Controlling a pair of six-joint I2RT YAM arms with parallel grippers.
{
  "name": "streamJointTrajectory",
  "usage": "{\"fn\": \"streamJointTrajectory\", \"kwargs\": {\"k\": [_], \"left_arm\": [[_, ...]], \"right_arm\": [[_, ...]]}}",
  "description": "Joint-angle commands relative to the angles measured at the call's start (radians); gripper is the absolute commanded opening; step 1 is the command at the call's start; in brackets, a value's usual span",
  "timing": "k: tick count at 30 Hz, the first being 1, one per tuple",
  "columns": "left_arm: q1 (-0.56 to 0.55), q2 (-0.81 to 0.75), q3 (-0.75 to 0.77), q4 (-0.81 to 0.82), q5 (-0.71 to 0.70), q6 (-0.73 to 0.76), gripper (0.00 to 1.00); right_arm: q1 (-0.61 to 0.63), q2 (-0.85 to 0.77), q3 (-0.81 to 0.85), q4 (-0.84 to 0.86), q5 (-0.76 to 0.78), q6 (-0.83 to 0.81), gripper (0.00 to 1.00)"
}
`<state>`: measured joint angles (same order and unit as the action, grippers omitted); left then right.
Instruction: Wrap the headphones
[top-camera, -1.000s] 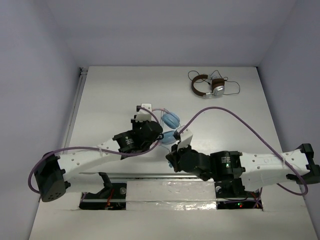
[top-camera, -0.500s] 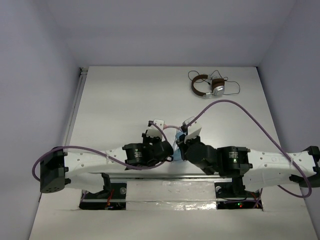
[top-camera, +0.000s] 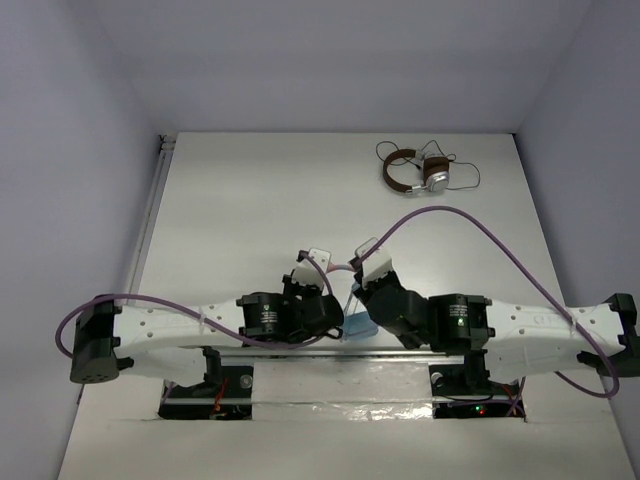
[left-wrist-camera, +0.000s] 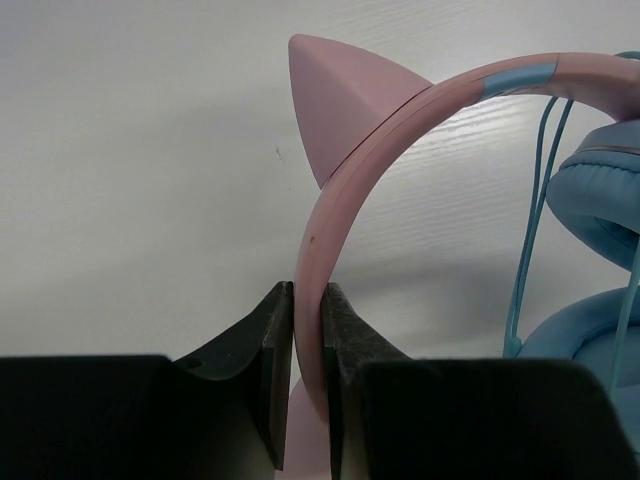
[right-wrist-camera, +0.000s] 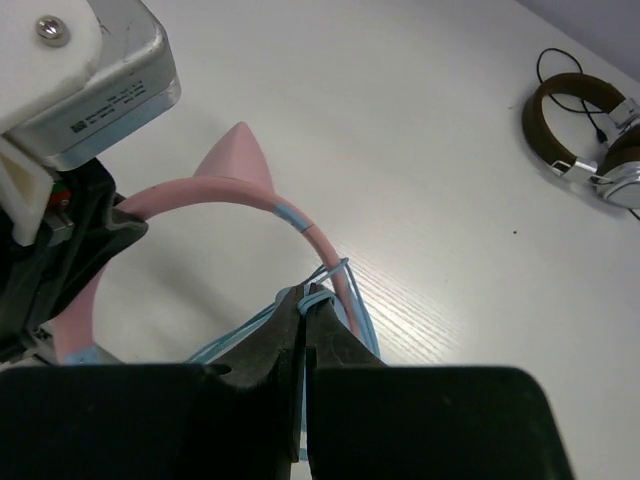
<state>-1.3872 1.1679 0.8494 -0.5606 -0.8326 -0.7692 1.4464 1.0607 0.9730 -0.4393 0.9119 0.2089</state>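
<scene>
The left arm has drawn back toward the near edge over the last second, and the headphones (left-wrist-camera: 400, 105) have come with it, off the middle of the tabletop (top-camera: 240, 200) and now tucked between the two wrists. The left end effector (left-wrist-camera: 308, 305) is clamped narrow on the pink headband (right-wrist-camera: 180, 190), just below a cat ear (left-wrist-camera: 340, 100). The right end effector (right-wrist-camera: 304, 305) is pinched shut on the thin pale-blue cable (left-wrist-camera: 535, 220) where it loops beside the band. To do this well, I'd say the left holds the frame dead steady as the anchor while the right leads the cable round in neat turns, light tension, no yanking. From above only a sliver of blue shows. The left wrist view gives the ear cups (left-wrist-camera: 600, 200), the right wrist view the crossing strands, with the brown headphones (right-wrist-camera: 585, 140) well apart.
</scene>
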Motion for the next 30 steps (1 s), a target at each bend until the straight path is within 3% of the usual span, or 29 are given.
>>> {"fn": "streamJointTrajectory", "kwargs": {"k": [1, 8, 15, 23, 30], "left_arm": [[-0.042, -0.047, 0.077, -0.153, 0.012, -0.041, 0.0], [-0.073, -0.099, 0.112, -0.151, 0.11, 0.051, 0.0], [-0.073, -0.169, 0.102, -0.084, 0.207, 0.139, 0.0], [-0.073, -0.053, 0.188, -0.203, 0.139, 0.119, 0.0], [-0.073, -0.102, 0.195, -0.196, 0.145, 0.148, 0.0]], "right_arm": [[-0.009, 0.002, 0.029, 0.068, 0.113, -0.086, 0.0], [-0.009, 0.059, 0.033, 0.085, 0.172, -0.155, 0.0], [-0.009, -0.005, 0.004, 0.2, 0.234, -0.198, 0.0], [-0.009, 0.013, 0.027, 0.333, 0.331, -0.379, 0.0], [-0.009, -0.01, -0.058, 0.503, 0.375, -0.471, 0.0]]}}
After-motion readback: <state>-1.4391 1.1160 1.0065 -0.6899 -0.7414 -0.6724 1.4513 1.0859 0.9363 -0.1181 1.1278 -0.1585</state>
